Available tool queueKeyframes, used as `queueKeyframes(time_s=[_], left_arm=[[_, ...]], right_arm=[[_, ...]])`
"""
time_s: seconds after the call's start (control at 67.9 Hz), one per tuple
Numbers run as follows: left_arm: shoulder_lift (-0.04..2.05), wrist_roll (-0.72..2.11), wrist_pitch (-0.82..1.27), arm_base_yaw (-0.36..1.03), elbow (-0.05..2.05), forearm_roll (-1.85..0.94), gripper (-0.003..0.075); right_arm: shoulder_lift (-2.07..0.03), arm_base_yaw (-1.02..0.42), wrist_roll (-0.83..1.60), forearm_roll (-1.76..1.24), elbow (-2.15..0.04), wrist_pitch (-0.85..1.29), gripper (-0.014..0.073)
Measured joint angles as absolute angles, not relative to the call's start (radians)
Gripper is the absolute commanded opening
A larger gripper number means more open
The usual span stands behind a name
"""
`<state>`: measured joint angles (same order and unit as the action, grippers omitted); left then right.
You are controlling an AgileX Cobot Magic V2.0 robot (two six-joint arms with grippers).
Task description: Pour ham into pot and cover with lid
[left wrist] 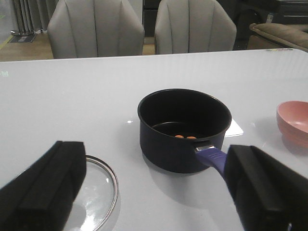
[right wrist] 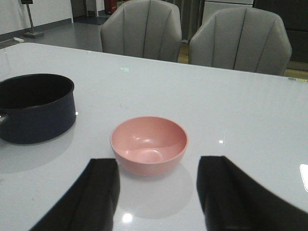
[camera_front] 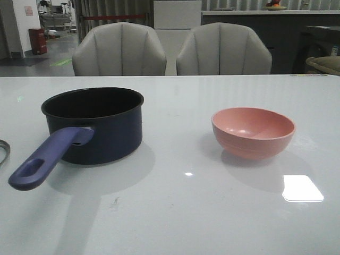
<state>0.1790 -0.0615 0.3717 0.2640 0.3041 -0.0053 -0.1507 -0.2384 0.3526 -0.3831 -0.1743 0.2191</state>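
The dark navy pot (camera_front: 101, 133) stands on the left of the table, its purple-blue handle (camera_front: 48, 159) pointing toward me. In the left wrist view two small orange bits of ham (left wrist: 185, 137) lie on the pot's (left wrist: 168, 149) black bottom. The glass lid (left wrist: 96, 192) lies flat on the table left of the pot; only its steel rim (camera_front: 4, 151) shows in the front view. My left gripper (left wrist: 154, 192) is open, above the table between lid and pot handle. My right gripper (right wrist: 156, 192) is open just short of the pink bowl (right wrist: 149, 144), which looks empty.
The pink bowl (camera_front: 253, 132) sits on the right of the white table (camera_front: 175, 212). Two grey chairs (camera_front: 119, 50) stand behind the far edge. Neither arm shows in the front view.
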Motion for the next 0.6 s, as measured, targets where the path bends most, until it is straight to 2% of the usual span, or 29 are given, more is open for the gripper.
queueKeyframes(time_s=[0.103,0.133,0.221,0.442,0.604], left_arm=[[0.179,-0.061,0.372,0.264,0.304,-0.005,0.0615],[0.179,-0.061,0.372,0.264,0.304,-0.005,0.0615],[0.179,-0.061,0.372,0.264,0.302,-0.005,0.0615],[0.179,-0.061,0.382,0.264,0.313,0.0,0.0616],[0.262,-0.105,0.458,0.264,0.431,0.069,0.0616]], right_arm=[[-0.149,-0.238,0.353,-0.383,-0.15,0.213,0.0155],[-0.149,-0.238,0.353,-0.383,-0.145,0.211,0.0118],[-0.149,-0.238,0.353,-0.383,-0.139,0.21,0.0164],[-0.148,-0.238,0.353,-0.383,-0.138,0.193,0.0162],[-0.147,-0.238,0.353,-0.383,-0.138,0.193,0.0162]])
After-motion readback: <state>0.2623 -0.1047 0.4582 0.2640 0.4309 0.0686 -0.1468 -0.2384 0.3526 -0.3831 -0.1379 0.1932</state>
